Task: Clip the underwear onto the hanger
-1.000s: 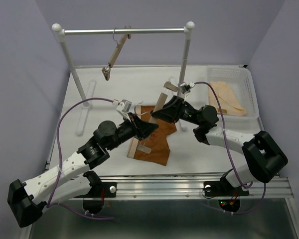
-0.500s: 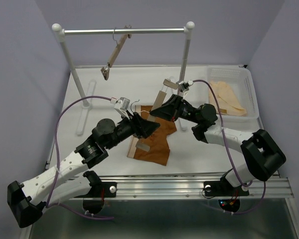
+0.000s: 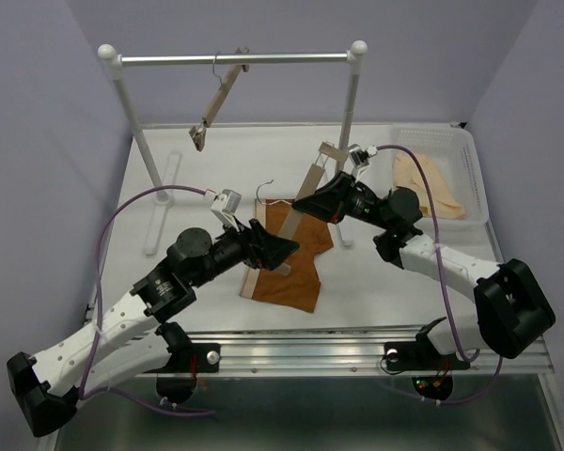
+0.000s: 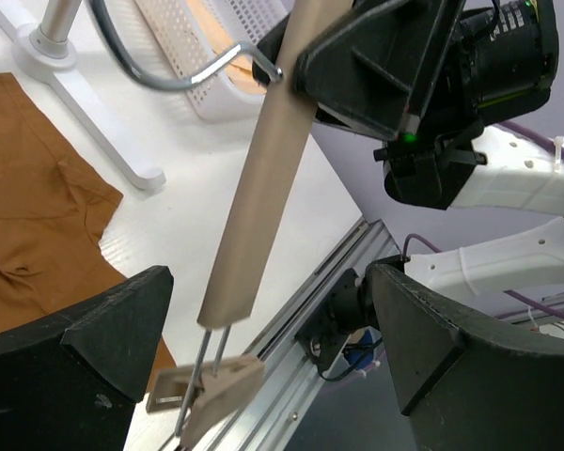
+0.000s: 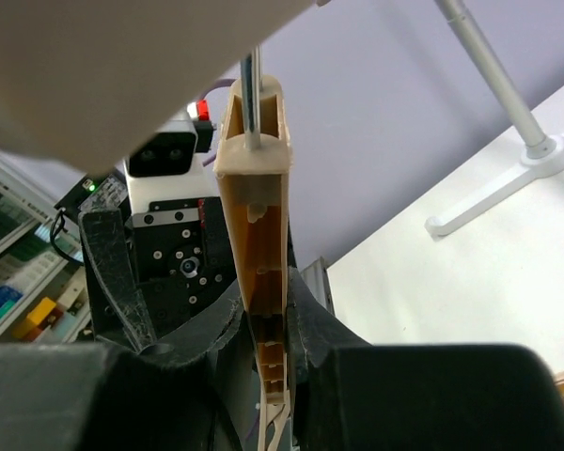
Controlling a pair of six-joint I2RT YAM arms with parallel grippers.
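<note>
I am gripping the tilted hanger [image 3: 314,177] in my right tool [image 3: 299,204], left tool [image 3: 288,252] gaping around its lower end, underwear [image 3: 301,278] lying beneath.

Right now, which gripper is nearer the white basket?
Right. The right gripper, gripping the hanger, is left of the basket; the left gripper is farther off, over the underwear.

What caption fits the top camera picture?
Right gripper holds a light-wood bar hanger over rust-orange fabric underwear; left gripper open around it.
</note>
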